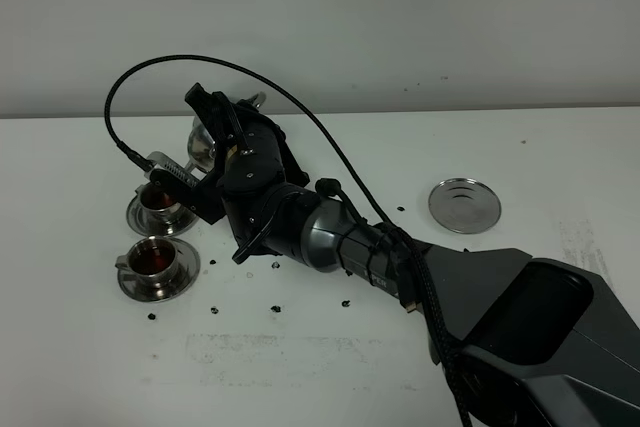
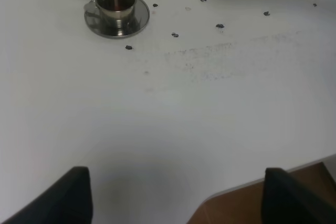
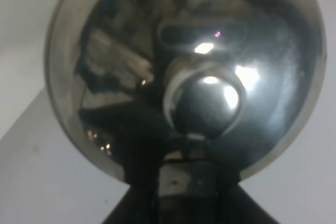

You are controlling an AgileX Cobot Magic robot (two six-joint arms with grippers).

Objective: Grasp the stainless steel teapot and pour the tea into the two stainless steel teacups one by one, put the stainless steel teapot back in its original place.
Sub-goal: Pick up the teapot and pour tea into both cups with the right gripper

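A: How far along was it?

B: The right arm (image 1: 420, 267) reached across the worktop (image 1: 330, 367) to the left side, its jaws closed on the stainless steel teapot (image 1: 205, 142), which was held up and tilted over the farther teacup (image 1: 160, 199). The right wrist view was filled with the pot's rounded body and lid knob (image 3: 210, 98), so the hold looked firm.

A: And the cups?

B: The nearer teacup (image 1: 155, 259) already held dark tea, and the farther one showed dark liquid too. I judged the second pour to be under way or nearly done. I couldn't see the spout tip clearly.

A: What remained?

B: Righting the pot and carrying it back to the flat steel disc (image 1: 464, 205), which lay bare, well apart on the right.

A: Anything in the way?

B: Little. Small dark specks (image 1: 275, 307) dotted the worktop, nothing solid. The arm's own cable (image 1: 300, 107) looped above the pot. The left gripper (image 2: 176, 198) hung with jaws open over bare worktop, holding nothing, away from the cups.
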